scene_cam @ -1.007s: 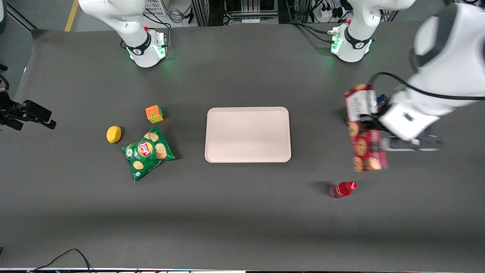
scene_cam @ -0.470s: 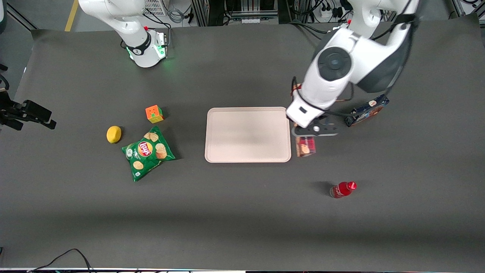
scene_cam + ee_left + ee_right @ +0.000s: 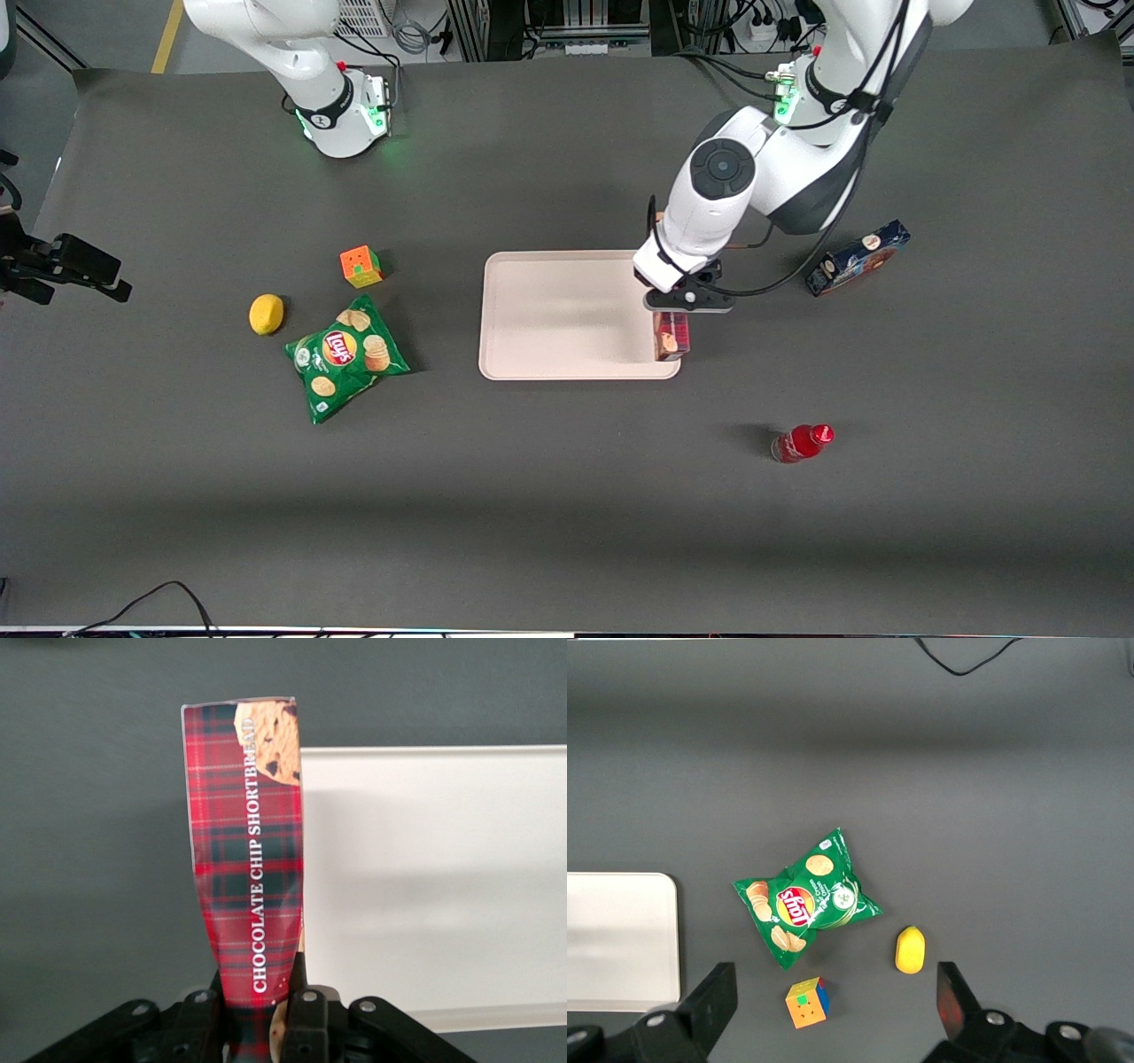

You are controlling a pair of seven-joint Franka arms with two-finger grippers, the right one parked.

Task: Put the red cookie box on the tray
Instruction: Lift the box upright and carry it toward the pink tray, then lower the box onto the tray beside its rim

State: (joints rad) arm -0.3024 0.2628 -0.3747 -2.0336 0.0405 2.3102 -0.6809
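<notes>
Over the tray's (image 3: 567, 310) edge, the claw (image 3: 261, 1014) clamps the red cookie box (image 3: 248, 859).

- One long dark-red plaid cardboard cookie box (image 3: 671, 335) is hanging in the left arm's gripper (image 3: 678, 301), clamped between its fingers over the tray's edge.
- One large pale pinkish-beige plastic tray (image 3: 567, 310).
- One dark blue cookie box (image 3: 858, 257).
- One red bottle (image 3: 802, 442).
- One green chip bag (image 3: 344, 356).
- One yellow lemon (image 3: 266, 314).
- One orange-and-green puzzle cube (image 3: 361, 266).
</notes>
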